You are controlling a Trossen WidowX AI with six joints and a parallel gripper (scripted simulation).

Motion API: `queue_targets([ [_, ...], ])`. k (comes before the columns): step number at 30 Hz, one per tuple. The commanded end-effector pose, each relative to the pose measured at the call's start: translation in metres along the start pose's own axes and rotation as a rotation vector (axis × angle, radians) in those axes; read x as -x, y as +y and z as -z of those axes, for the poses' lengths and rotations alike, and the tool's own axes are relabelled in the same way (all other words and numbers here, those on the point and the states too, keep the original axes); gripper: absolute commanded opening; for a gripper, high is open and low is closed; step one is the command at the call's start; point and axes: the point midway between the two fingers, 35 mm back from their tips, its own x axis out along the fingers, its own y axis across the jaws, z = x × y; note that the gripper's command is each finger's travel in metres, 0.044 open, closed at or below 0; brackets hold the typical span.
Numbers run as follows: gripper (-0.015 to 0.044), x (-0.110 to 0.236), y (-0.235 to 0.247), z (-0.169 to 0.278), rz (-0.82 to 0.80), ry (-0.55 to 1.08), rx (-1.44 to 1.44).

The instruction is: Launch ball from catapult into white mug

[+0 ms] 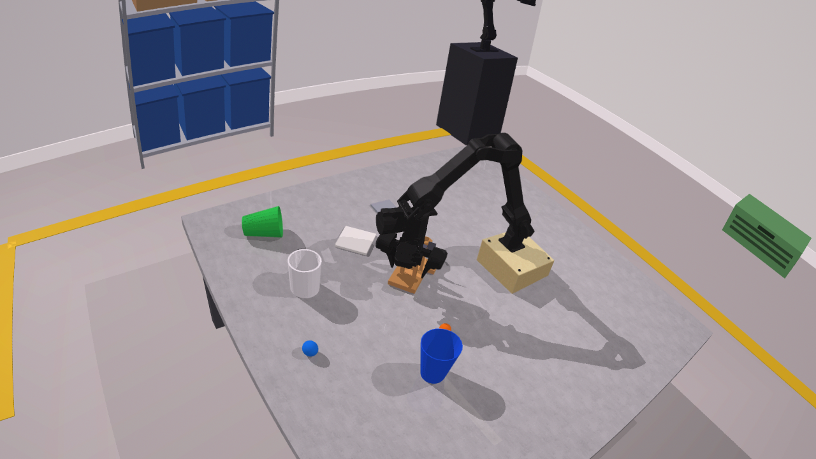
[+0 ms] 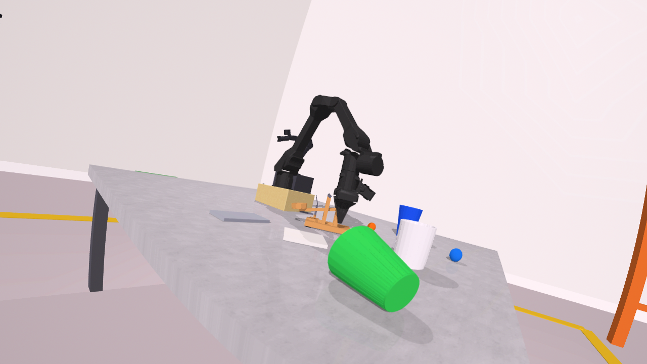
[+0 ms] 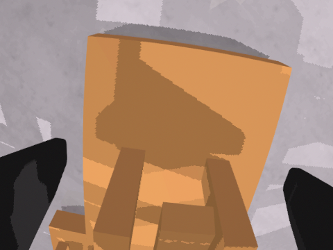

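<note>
The wooden catapult (image 1: 406,278) (image 2: 322,218) (image 3: 185,93) stands near the middle of the table. My gripper (image 1: 413,259) (image 2: 341,218) (image 3: 180,167) is open and low over it, with one finger on each side of its base and not touching it. The white mug (image 1: 304,273) (image 2: 415,244) stands upright to the left of the catapult in the top view. A blue ball (image 1: 310,347) (image 2: 455,254) lies on the table in front of the mug. A small orange ball (image 1: 445,327) (image 2: 371,225) lies just behind the blue cup (image 1: 439,356) (image 2: 409,212).
A green cup (image 1: 262,222) (image 2: 370,267) lies on its side at the back left. A white pad (image 1: 355,240) (image 2: 305,237) and a grey plate (image 1: 383,204) (image 2: 238,216) lie behind the catapult. The arm's tan base box (image 1: 516,265) (image 2: 282,196) stands to the right.
</note>
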Motion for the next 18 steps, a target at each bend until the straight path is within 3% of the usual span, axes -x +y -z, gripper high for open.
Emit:
queue_targets([
  [1,0.0361,0.000,0.000,0.000,0.000,0.000,0.000],
  [9,0.0151,0.000,0.000,0.000,0.000,0.000,0.000],
  [15,0.0111,0.000,0.000,0.000,0.000,0.000,0.000],
  [18,0.0032,0.025,-0.001,-0.001,-0.001,0.000,0.000],
])
